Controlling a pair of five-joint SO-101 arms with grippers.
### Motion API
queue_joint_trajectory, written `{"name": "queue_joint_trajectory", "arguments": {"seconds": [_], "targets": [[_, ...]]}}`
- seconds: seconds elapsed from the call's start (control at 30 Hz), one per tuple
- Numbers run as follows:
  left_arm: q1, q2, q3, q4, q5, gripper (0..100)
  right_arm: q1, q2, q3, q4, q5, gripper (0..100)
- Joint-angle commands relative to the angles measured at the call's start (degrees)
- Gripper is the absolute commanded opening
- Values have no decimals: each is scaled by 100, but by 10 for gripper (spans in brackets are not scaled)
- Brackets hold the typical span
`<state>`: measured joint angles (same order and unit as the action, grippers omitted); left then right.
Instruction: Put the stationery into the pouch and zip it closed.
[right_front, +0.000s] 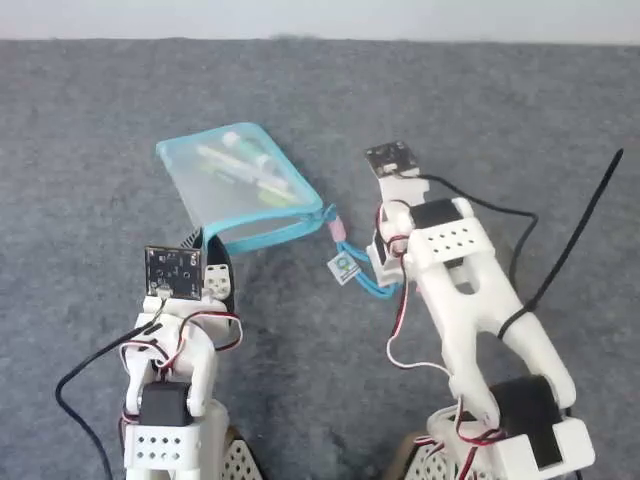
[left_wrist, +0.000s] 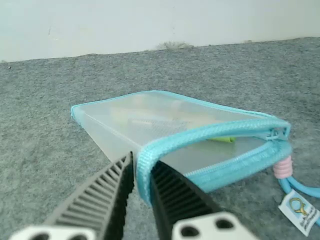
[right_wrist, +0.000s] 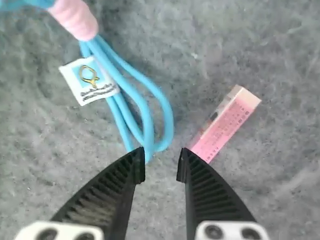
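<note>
The translucent pouch (right_front: 240, 185) with light blue trim lies on the grey mat, with pens (right_front: 238, 160) inside. Its mouth gapes, the zip slider (left_wrist: 276, 133) sits at the far end, and a green item (left_wrist: 220, 140) shows inside. My left gripper (left_wrist: 142, 176) is shut on the blue zip edge at the pouch's near corner (right_front: 215, 262). A pink bead (right_wrist: 75, 17), a blue cord loop (right_wrist: 142, 112) and a white tag (right_wrist: 90, 82) trail from the slider. My right gripper (right_wrist: 160, 164) is slightly open, with the loop's end between its tips. A pink eraser (right_wrist: 225, 125) lies beside it.
Grey felt mat (right_front: 100, 120) covers the table up to a pale wall at the back. Black cables (right_front: 560, 270) run beside the right arm. The two arm bases stand at the near edge.
</note>
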<state>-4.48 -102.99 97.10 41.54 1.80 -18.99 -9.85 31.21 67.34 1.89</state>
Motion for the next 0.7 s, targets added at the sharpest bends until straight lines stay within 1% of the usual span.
{"name": "queue_joint_trajectory", "arguments": {"seconds": [0.0, 0.1, 0.3, 0.5, 0.67], "targets": [[18, 9, -48, 35, 44, 12, 295, -356, -44, -40, -70, 113], [35, 9, -48, 35, 44, 12, 470, -347, 26, -119, -70, 113], [35, 9, -48, 35, 44, 12, 453, -347, 404, -567, -62, 113], [18, 9, -48, 35, 44, 12, 444, -338, 440, -541, -79, 113], [26, -9, -48, 35, 44, 12, 479, -338, 747, -541, -70, 113]]}}
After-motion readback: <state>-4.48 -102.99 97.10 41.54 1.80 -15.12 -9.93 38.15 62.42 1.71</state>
